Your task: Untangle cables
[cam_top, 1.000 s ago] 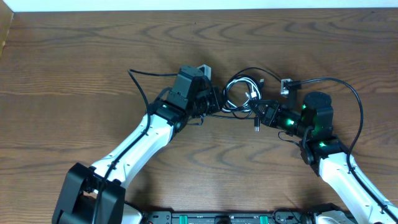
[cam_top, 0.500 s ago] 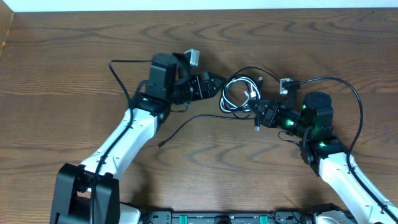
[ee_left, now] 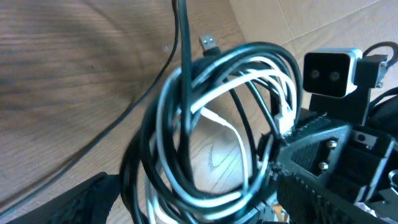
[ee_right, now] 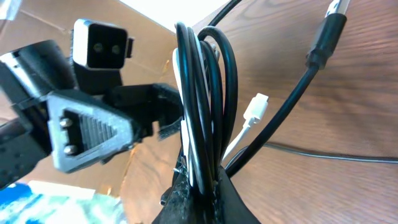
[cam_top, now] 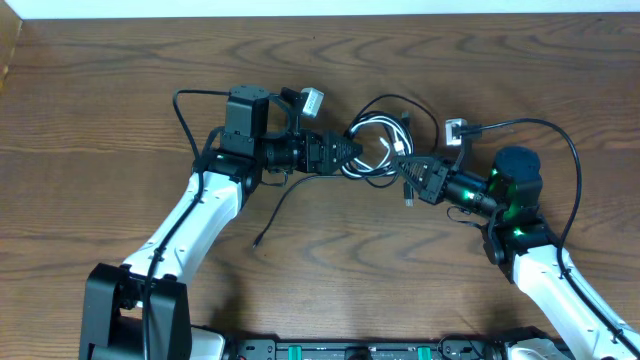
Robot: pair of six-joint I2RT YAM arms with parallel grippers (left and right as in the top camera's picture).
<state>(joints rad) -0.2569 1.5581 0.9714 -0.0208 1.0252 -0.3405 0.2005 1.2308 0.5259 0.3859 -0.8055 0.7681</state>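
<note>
The cables form a tangled coil of black and white cords at the table's centre. My right gripper is shut on the coil's right side; in the right wrist view the bundle stands clamped between the fingertips, and a white plug hangs free. My left gripper is open at the coil's left side, with loops lying between its wide jaws. One black cable tail trails down-left across the wood. A silver USB plug pokes out above the coil.
The wooden table ends at a white strip along the far edge. The right arm's thick black wire arcs beside its wrist, and the left arm's own wire loops behind it. The two grippers face each other closely.
My left gripper went from shut to open, swung up-left, then came back right to the coil. A black cable tail now lies loose on the table. The right gripper stayed shut on the coil.
</note>
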